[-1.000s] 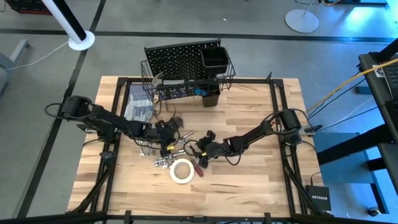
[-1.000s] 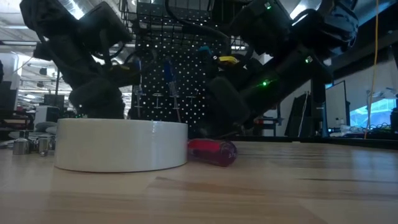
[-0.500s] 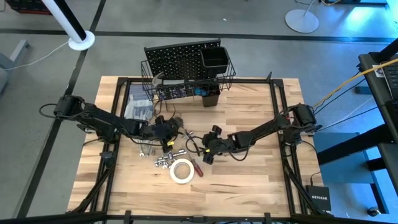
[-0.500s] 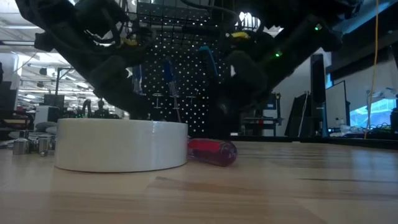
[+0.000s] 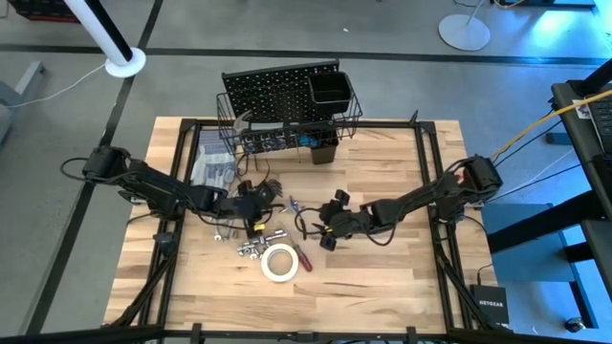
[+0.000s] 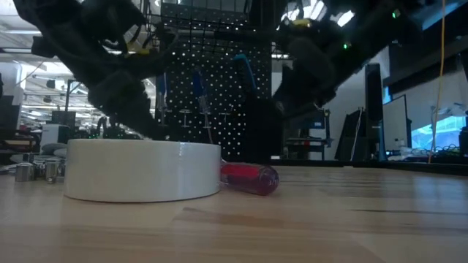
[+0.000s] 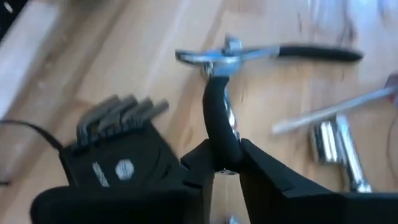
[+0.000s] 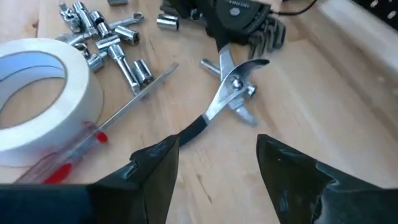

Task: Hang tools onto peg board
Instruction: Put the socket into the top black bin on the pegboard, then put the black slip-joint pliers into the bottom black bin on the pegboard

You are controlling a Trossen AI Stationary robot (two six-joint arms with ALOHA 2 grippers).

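Note:
Silver pliers (image 8: 234,86) with black handles are spread wide above the table between my two grippers, also seen in the high view (image 5: 290,206). My left gripper (image 7: 222,163) is shut on one handle. My right gripper (image 8: 217,163) hangs open above the table, just short of the other handle's end (image 8: 191,132), touching nothing. The black peg board (image 5: 273,88) stands at the far edge with a wire basket (image 5: 335,113); blue-handled screwdrivers (image 6: 197,86) hang on it. A white tape roll (image 5: 280,263), a red screwdriver (image 5: 304,256) and several sockets (image 5: 251,250) lie near the front. My left gripper pinches one black handle of the pliers (image 7: 219,134) between its two fingers, near the handle's free end. The fingers slant down from the table's left side and lie roughly along the handle. The pliers' head (image 7: 219,57) and other handle (image 7: 320,53) reach away beyond the fingertips.
Grey gloves (image 5: 212,168) lie at the far left beside the peg board. A black hex-key set (image 7: 118,118) sits close to my left gripper. The right half of the table (image 5: 402,277) is bare wood.
My right gripper has risen from the table and drawn back toward the table's right edge, staying open. The pliers have stayed with my left gripper.

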